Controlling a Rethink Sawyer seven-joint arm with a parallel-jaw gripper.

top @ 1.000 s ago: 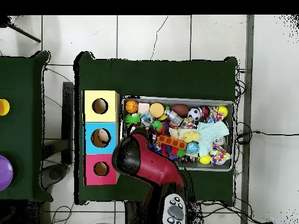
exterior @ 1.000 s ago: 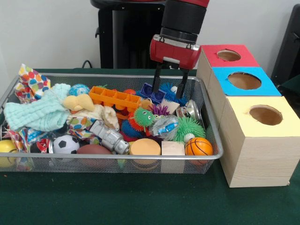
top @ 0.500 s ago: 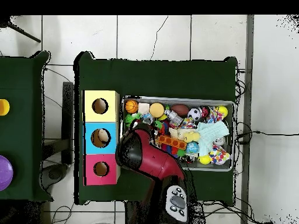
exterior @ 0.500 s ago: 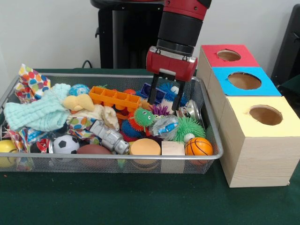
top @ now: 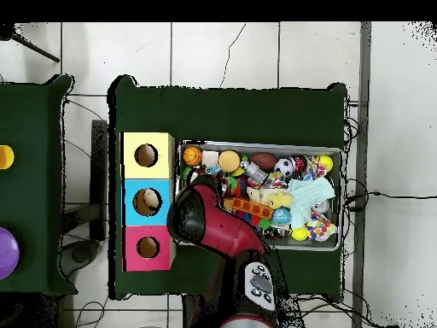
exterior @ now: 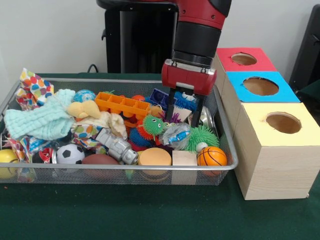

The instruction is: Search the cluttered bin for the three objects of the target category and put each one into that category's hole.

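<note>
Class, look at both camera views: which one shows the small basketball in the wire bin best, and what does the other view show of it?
The front view. There the basketball sits unobstructed at the bin's near corner beside the yellow box, its black seams plain. The overhead view shows the basketball whole too, as a smaller orange ball in the bin corner.

Toys (exterior: 155,125) in bin (exterior: 226,140), boxes (exterior: 272,150) beside

silver wire-mesh metal bin (exterior: 220,131) | pale matt wooden boxes (exterior: 267,167) | mint ribbed cloth (exterior: 37,122) | glossy orange plastic tray (exterior: 122,105) | dark green cloth-covered worktop (exterior: 150,212)
</note>
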